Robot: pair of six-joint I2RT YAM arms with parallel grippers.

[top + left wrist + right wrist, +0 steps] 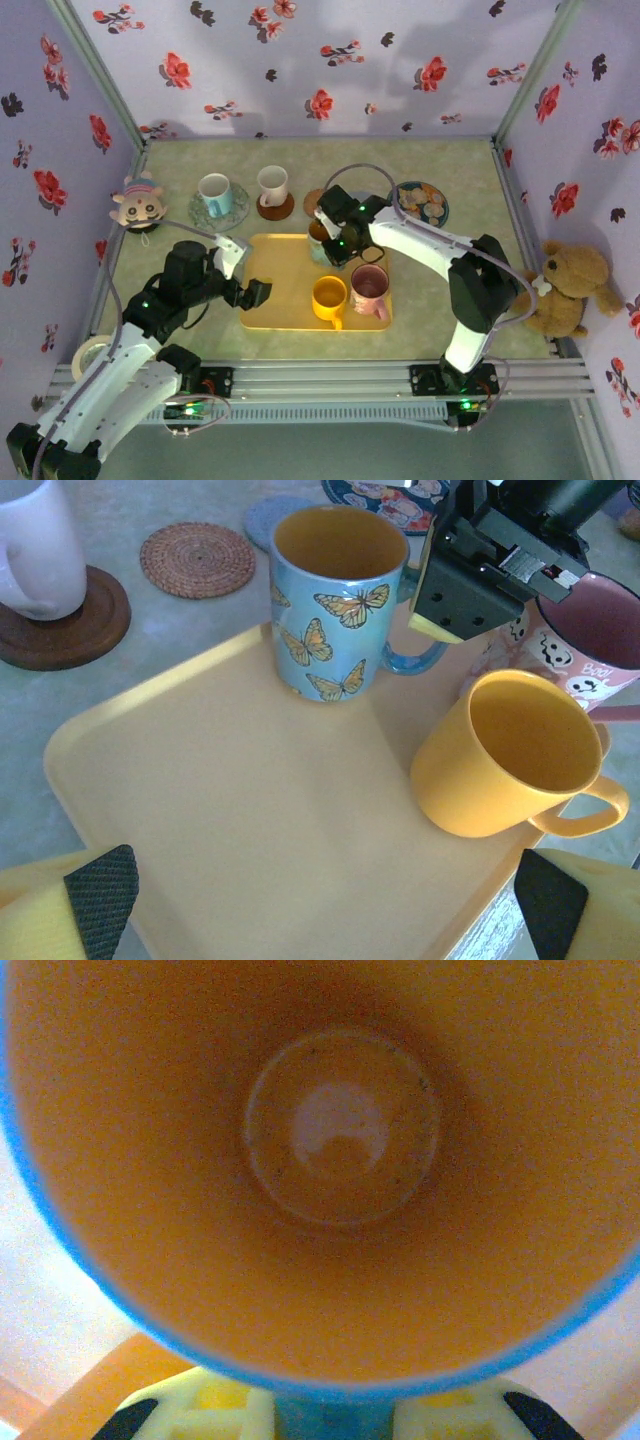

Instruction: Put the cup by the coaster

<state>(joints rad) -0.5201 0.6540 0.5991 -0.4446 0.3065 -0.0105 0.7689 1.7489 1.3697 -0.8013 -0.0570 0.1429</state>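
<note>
The cup is blue with butterflies and orange inside. It is held upright just above the far edge of the yellow tray. My right gripper is shut on its blue handle. The right wrist view looks straight down into the cup, with the handle between the yellow fingers. From above, the right gripper covers most of the cup. The bare woven coaster lies on the table just beyond the tray. My left gripper hangs open over the tray's near left part, holding nothing.
A yellow mug and a pink ghost mug stand on the tray to the right. A white mug on a wooden coaster, another mug on a patterned coaster, a plate of cookies and two soft toys sit around the table.
</note>
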